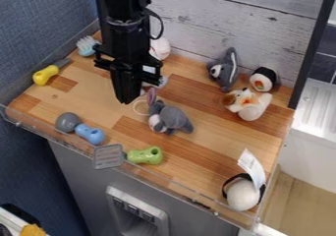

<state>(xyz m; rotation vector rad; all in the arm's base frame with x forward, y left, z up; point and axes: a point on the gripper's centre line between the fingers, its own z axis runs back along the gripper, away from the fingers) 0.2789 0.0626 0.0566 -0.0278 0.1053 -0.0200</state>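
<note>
One grey plush toy [174, 119], white muzzle, pink ears; end effector [126, 101] nearby, pressed together

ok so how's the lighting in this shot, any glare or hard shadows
In the camera view, light looks soft and fairly even, with no hard shadows standing out; the white tag is among the brightest spots; the clear front rail catches thin pale glints; the black hand reads nearly solid dark, so little detail shows in it.

Four toy utensils [89, 133], two grey plush animals [172, 118], two black-banded toys [242, 194], one orange-and-white plush [250, 105], one partly hidden white toy [160, 48]
</note>
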